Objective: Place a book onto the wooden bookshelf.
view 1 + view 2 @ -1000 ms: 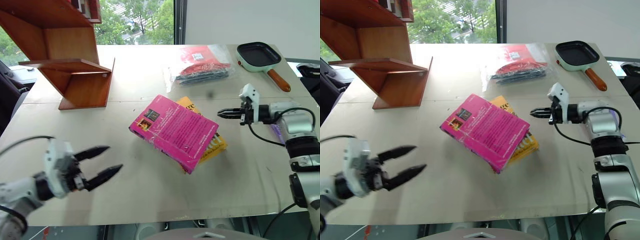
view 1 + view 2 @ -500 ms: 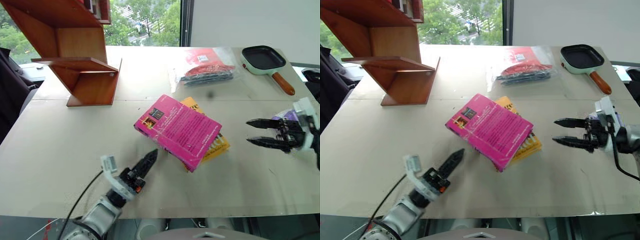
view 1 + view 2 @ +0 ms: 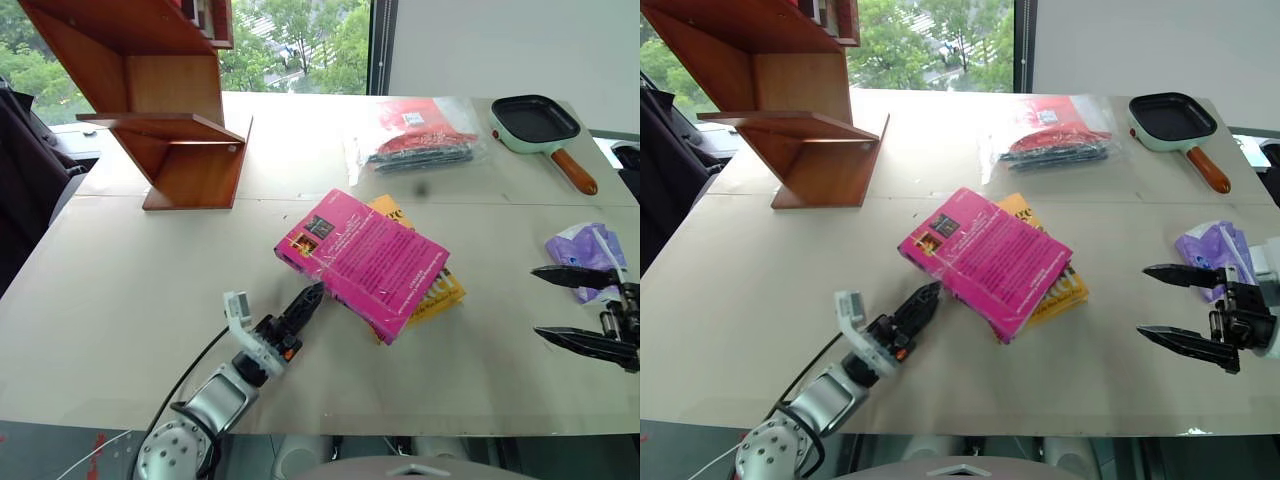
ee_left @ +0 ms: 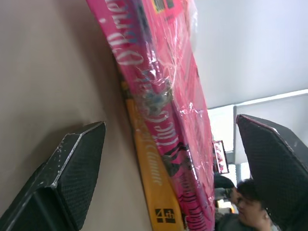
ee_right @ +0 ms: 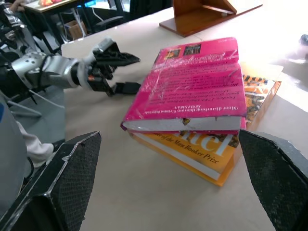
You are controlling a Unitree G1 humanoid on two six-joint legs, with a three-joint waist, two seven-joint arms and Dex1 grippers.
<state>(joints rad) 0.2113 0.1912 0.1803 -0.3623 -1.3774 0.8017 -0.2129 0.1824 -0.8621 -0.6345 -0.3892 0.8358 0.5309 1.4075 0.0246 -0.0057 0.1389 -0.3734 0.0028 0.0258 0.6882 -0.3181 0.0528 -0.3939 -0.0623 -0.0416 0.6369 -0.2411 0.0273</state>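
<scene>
The pink book (image 3: 365, 262) lies flat, resting on a yellow book (image 3: 443, 290) at mid table. My left gripper (image 3: 308, 298) is open and low over the table. It points at the pink book's near left edge, one finger (image 5: 120, 58) higher and the other (image 5: 129, 88) by the tabletop; I cannot tell if they touch it. In the left wrist view the pink spine (image 4: 159, 96) stands between the spread fingers (image 4: 77, 159). My right gripper (image 3: 538, 302) hangs open and empty at the right, well away from the books. The wooden bookshelf (image 3: 170, 110) stands at the far left.
A plastic bag with a red package (image 3: 420, 135) and a green frying pan (image 3: 535, 120) lie at the far right. A crumpled purple wrapper (image 3: 585, 248) sits beside my right gripper. A person (image 4: 245, 192) shows beyond the books.
My left gripper swung in from the near left, rolled over and reached the pink book's edge. My right gripper opened from shut and drew back to the right, away from the books.
</scene>
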